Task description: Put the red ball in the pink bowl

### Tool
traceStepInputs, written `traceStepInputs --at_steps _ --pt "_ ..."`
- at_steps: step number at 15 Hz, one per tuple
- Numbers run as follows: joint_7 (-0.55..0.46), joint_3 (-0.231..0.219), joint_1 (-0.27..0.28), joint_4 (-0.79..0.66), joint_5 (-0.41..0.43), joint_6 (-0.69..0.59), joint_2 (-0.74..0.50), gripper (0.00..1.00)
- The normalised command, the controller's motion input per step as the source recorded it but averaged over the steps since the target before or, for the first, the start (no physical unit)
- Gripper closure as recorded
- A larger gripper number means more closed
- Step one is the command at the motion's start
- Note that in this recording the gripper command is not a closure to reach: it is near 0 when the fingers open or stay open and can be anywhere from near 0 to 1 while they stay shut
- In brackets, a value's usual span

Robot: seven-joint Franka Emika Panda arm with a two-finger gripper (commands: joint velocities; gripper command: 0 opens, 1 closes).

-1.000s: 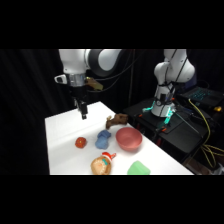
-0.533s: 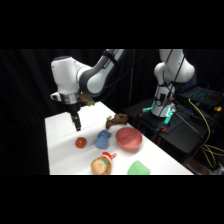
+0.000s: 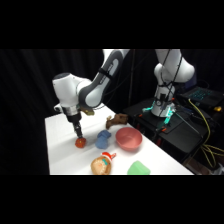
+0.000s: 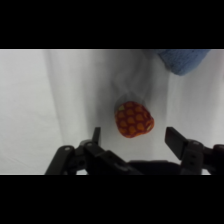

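Two open fingers of the gripper [image 4: 132,142] hang right over the red ball [image 4: 133,119]. It sits between them, not held yet

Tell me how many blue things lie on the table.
1. The blue thing lies between the red ball and the pink bowl. The arm may hide others.

The white arm reaches in from one o'clock in the side view, bends at its elbow and points its wrist straight down. The end effector [image 3: 79,136] hangs low over the bench. In the wrist view its two black fingers [image 4: 95,136] stand spread wide apart, gripping nothing.
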Motion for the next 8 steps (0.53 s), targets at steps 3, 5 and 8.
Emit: traceStepInputs --at_steps 3,5,8 --pt "-0.10 0.126 -0.126 0.17 0.205 0.08 0.17 0.00" --pt "-0.08 0.102 -0.086 0.18 0.161 0.08 0.18 0.00" --pt "-0.08 0.080 -0.062 0.19 0.118 0.09 0.18 0.00"
